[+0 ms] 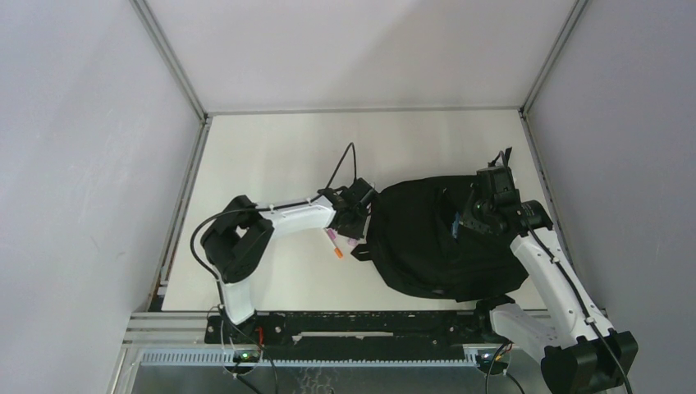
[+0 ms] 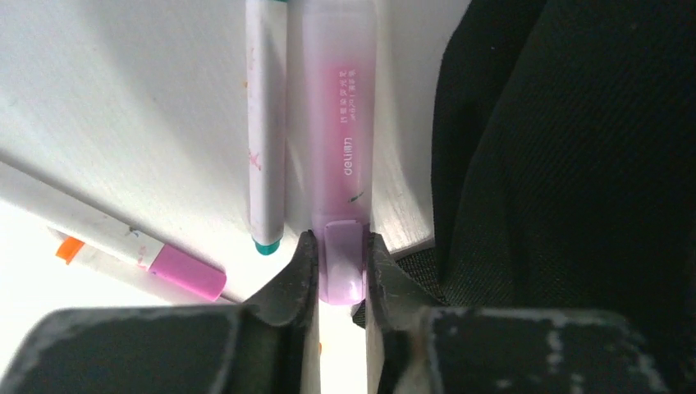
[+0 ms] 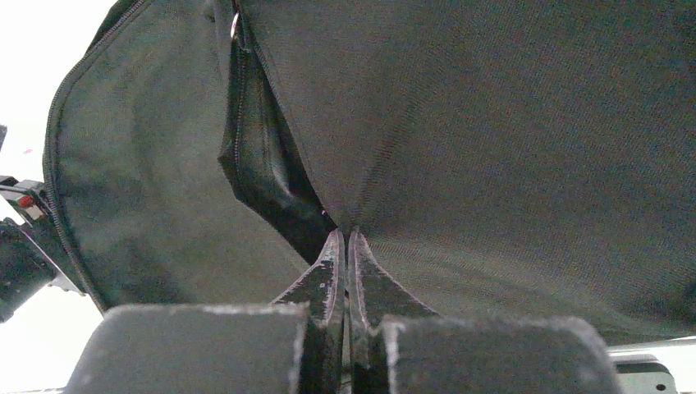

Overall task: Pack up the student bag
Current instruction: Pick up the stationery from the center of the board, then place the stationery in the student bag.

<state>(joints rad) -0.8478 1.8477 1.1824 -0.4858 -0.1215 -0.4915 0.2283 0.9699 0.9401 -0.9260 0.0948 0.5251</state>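
The left claw [image 2: 341, 244] is clenched on the lilac cap end of a pink highlighter [image 2: 336, 123], a smooth, frosted plastic barrel lying flat on the white surface [image 2: 123, 107]. A slim white pen [image 2: 264, 123] lies just beside it at 9 o'clock, and a pink-capped marker [image 2: 176, 275] slants at 8 o'clock. Lifting straight up first should avoid dragging these neighbours. The slick cap could slip or pull off, so a level carry seems wise. The student bag [image 2: 574, 164], soft black woven fabric, slumps at 3 o'clock of the highlighter. The right claw [image 3: 345, 238] is pinched tight on a fold of that fabric beside the zip opening [image 3: 263, 189]. Pulling it taut and upward should give the highlighter a wide mouth to drop into.
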